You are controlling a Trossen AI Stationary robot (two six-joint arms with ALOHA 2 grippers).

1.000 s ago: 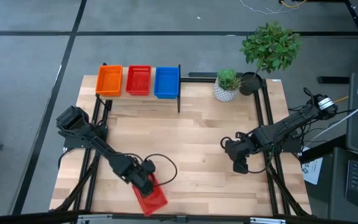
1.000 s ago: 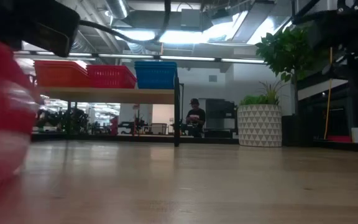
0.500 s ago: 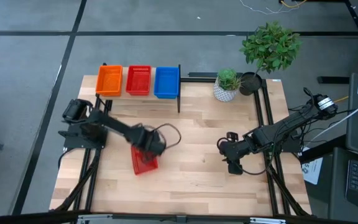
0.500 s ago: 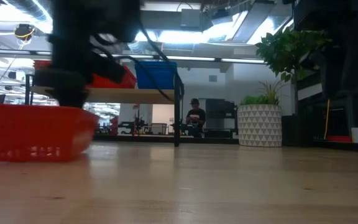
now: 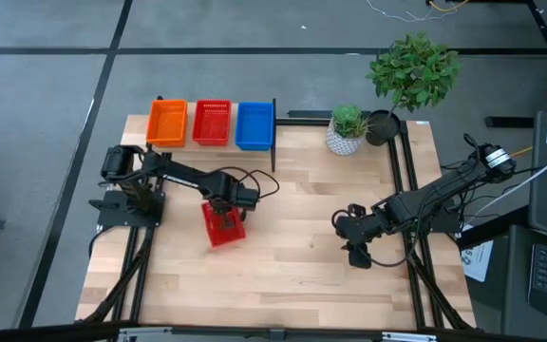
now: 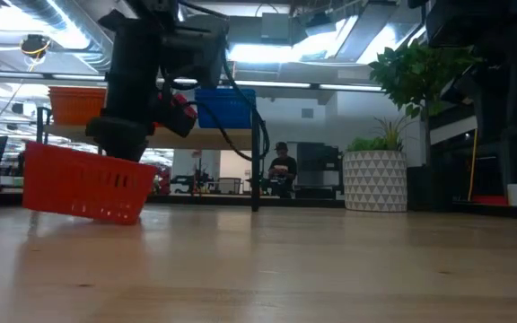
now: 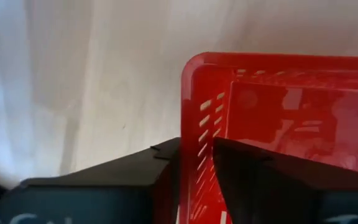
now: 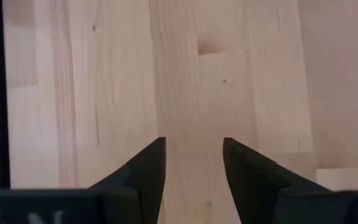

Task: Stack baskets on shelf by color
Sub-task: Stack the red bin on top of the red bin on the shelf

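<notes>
Table (image 5: 292, 256) w/ shelf (image 5: 213, 145) at its far edge, orange, red, blue baskets on it. Left gripper (image 5: 224, 211) clamps a loose red basket (image 5: 224, 229) by its wall, carried tilted, short of shelf. Next: let it down onto the table. Right gripper (image 5: 354, 249) waits apart, empty. Only left wrist view shows fingers (image 7: 253, 180) straddling the wall; low view shows the tilt

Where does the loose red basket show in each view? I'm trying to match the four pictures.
High view: red basket on the table, left of centre, under the left tool.
Low view: at left, tilted, one end off the table.
Left wrist view: fills the right half, its wall between the fingers.
Right wrist view: not in it.
Shared landmark: the shelf, also in the low view.
</notes>
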